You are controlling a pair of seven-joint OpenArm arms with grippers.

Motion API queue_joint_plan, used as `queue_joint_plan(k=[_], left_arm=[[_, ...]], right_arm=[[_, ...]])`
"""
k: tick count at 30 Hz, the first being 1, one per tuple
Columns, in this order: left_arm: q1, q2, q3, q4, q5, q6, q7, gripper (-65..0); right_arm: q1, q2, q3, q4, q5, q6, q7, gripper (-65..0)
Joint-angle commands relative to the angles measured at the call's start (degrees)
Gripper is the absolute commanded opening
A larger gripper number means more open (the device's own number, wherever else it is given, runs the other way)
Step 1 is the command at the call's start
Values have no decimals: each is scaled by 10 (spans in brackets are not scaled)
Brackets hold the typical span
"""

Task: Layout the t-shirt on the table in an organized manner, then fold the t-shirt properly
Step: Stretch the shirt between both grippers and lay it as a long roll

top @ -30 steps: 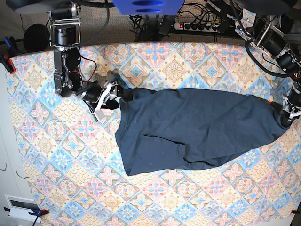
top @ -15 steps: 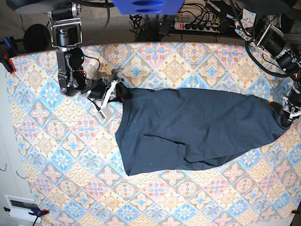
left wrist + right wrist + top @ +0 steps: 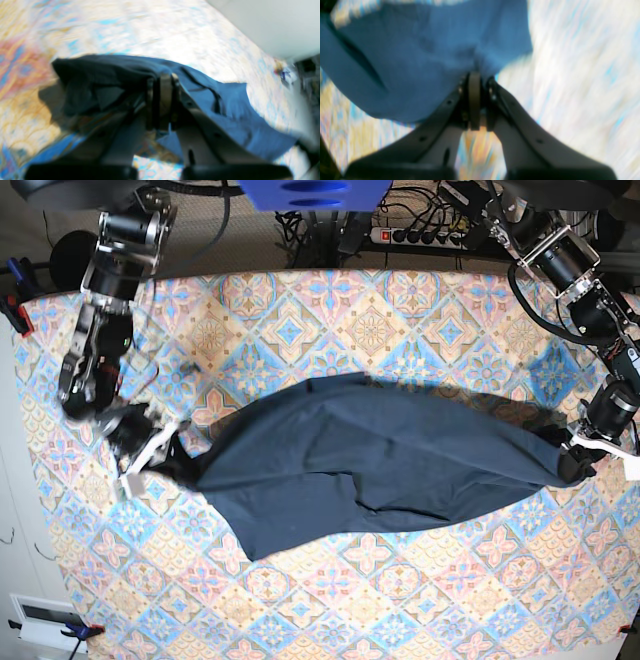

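t-shirt (image 3: 380, 465) stretched left-right across surface (image 3: 400, 310); right tool (image 3: 165, 455) clamped on its left end; left tool (image 3: 578, 463) clamped on right end; each equally near.

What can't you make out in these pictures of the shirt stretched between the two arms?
- Which part of the t-shirt each arm holds: both wrist views are motion-blurred, and bunched cloth covers the pinch points.
- The right gripper jaws' tips: in the base view too small, in the right wrist view buried in fabric.
- The left gripper: near the base view's right edge, half hidden by cloth.
- The table pattern: smeared in both wrist views.
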Motion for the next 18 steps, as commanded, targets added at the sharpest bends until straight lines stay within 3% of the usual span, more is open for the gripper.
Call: queue_joint_plan(k=[1, 6, 12, 18], left_arm=[[-10, -10, -3, 11, -7, 2, -17, -650], [-27, 0, -5, -12, -2, 3, -61, -650], [-28, -14, -5, -113, -1, 5, -144, -650], [-35, -14, -2, -215, -1, 5, -208, -650]], right_arm=[[32, 11, 15, 11, 15, 1, 19, -647], [123, 29, 41, -1, 12, 1, 19, -647], [190, 32, 39, -133, 6, 1, 20, -647], [214, 27, -7, -247, -142, 1, 27, -647]])
